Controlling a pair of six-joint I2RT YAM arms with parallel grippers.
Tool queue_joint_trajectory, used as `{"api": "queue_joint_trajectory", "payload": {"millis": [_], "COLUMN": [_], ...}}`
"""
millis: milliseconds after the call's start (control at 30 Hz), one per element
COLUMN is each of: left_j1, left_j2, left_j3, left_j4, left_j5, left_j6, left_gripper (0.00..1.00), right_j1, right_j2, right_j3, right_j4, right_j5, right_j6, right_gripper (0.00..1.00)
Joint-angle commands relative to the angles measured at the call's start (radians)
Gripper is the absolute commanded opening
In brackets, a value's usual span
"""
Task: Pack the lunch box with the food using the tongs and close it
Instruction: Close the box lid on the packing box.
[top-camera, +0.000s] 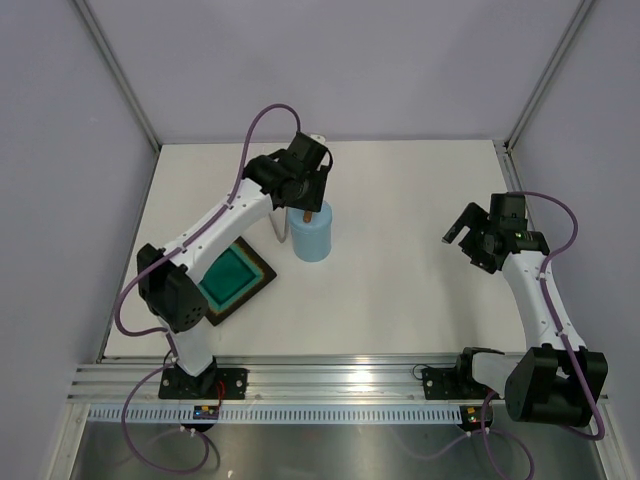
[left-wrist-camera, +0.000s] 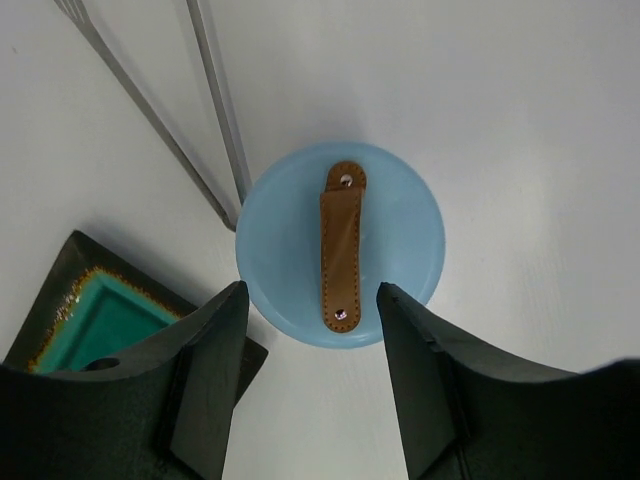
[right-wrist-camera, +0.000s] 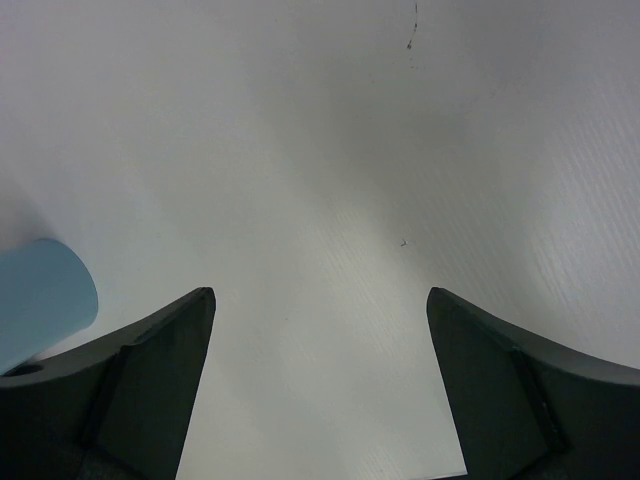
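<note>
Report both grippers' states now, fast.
Left gripper: open, above the lidded lunch box, holding nothing.
Right gripper: open, empty, over the table.

White worktop (top-camera: 400, 230), matte, a few faint scuffs in the right wrist view. Three items on it, all clustered just left of centre. Lunch box (top-camera: 312, 238) stands upright, lid (left-wrist-camera: 400, 240) seated, brown handle (left-wrist-camera: 340, 245) on top. Dark square tray (top-camera: 262, 268) with teal inside lies flat at 8 o'clock of the box, just beside it. Tongs (left-wrist-camera: 215, 100) lie flat at 10 o'clock of the box, joined end at its base, arms splaying away. Can't tell if they touch the box.
</note>
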Motion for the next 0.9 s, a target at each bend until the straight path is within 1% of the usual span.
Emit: {"api": "queue_joint_trajectory", "payload": {"millis": [0,67,233,533,600,733,867], "left_j1": [0.011,0.019,0.039,0.024,0.020,0.020,0.022], "left_j2": [0.016,0.020,-0.006,-0.092,-0.086,-0.049,0.008], "left_j3": [-0.107,-0.144,-0.156,0.000,0.044,0.072,0.016], "left_j4": [0.035,0.057,0.062,0.061,0.048,0.033,0.059], "left_j5": [0.011,0.057,0.076,0.024,0.005,-0.012,-0.019], "left_j6": [-0.046,-0.062,-0.073,-0.019,-0.011,0.000,0.001], "left_gripper": [0.57,0.56,0.55,0.54,0.55,0.55,0.55], "right_j1": [-0.004,-0.004,-0.004,-0.004,-0.004,-0.004,-0.004], "right_j2": [0.000,0.001,-0.003,-0.011,-0.014,-0.016,-0.020], "right_j3": [0.021,0.018,0.018,0.015,0.016,0.021,0.015], "right_j4": [0.006,0.004,0.001,0.004,0.004,-0.002,0.000], "right_j5": [-0.022,-0.021,-0.013,-0.018,-0.019,-0.018,-0.018], "right_j6": [-0.013,-0.017,-0.027,-0.011,-0.008,-0.008,-0.002], "right_gripper": [0.95,0.95,0.95,0.95,0.95,0.95,0.95]}}
